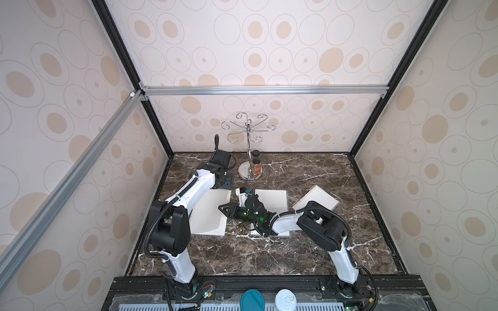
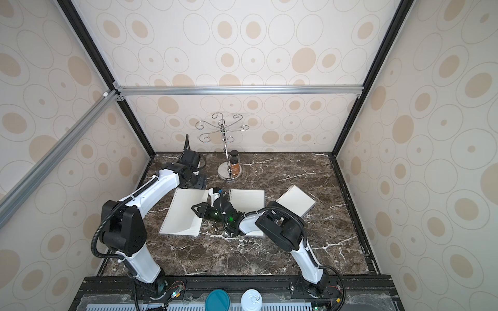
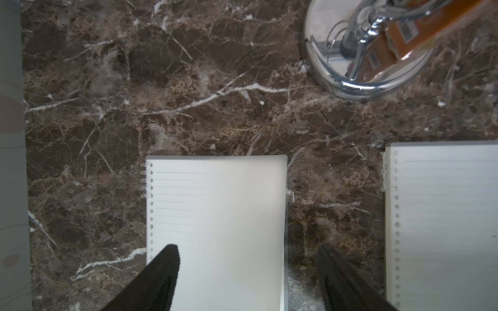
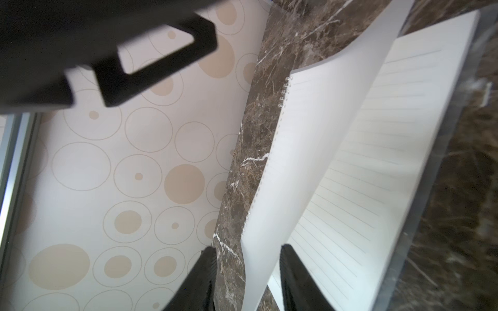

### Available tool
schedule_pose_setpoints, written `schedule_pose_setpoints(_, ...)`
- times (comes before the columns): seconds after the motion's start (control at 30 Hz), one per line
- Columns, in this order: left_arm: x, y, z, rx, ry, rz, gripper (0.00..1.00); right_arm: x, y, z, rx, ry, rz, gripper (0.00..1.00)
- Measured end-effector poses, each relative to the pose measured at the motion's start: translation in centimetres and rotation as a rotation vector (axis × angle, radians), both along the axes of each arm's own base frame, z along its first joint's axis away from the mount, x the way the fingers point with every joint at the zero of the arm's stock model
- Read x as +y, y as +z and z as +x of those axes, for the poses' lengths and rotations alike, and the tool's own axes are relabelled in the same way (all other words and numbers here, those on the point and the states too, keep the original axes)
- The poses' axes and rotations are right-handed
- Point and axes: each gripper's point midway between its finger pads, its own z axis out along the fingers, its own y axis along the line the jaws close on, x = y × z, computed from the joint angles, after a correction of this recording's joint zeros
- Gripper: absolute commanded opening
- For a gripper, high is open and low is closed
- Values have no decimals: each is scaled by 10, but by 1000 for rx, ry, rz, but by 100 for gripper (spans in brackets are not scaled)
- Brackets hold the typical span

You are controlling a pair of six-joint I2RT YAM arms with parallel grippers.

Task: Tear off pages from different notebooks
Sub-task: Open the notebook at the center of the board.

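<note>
Left notebook flat, top page curled up, partly torn free, middle notebook flat, right notebook angled

A dark brown marble tabletop with white veins fills the floor of the cell. Near its back edge stands a chrome stand with curled hook arms at the top and a round mirrored base. Two small black-capped bottles sit at that base: an orange-labelled bottle in front and a darker bottle just behind it. Wallpaper with beige ovals and thin rings covers the walls, crossed by an aluminium bar. At the front edge a teal lid lies beside a white can with a pull tab.
</note>
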Motion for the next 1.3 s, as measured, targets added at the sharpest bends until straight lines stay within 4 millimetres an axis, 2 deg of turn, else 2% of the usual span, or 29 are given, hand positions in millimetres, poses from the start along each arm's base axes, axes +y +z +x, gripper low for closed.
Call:
schedule_pose_setpoints(0.17,1,-31,-3,77,-20,43,79,7,10,-2,-21,10,14,42)
schedule_pose_setpoints(0.3,10,-51,-6,124,-12,112,68,8,7,-3,-24,12,8,43)
schedule_pose_setpoints(0.4,19,-59,-11,142,-2,159,57,8,2,-3,-20,12,-3,43)
schedule_pose_setpoints(0.5,25,-58,-12,139,11,190,37,8,-1,-4,-15,12,-11,43)
schedule_pose_setpoints(0.57,28,-58,-12,136,18,210,20,8,-1,-4,-19,14,-12,43)
schedule_pose_setpoints(0.73,34,-55,-12,128,24,242,0,10,-1,-7,-31,18,-18,43)
schedule_pose_setpoints(0.9,37,-52,-11,120,30,257,0,8,-5,-14,-43,19,-37,43)
schedule_pose_setpoints(1.0,36,-45,-13,102,29,242,0,-5,-9,-21,-46,12,-66,43)
schedule_pose_setpoints(1.13,26,-20,-15,37,21,144,0,-39,-10,-30,-67,-33,-134,46)
schedule_pose_setpoints(1.3,8,19,-14,-88,-9,-76,0,-78,10,-37,-132,-91,-207,48)
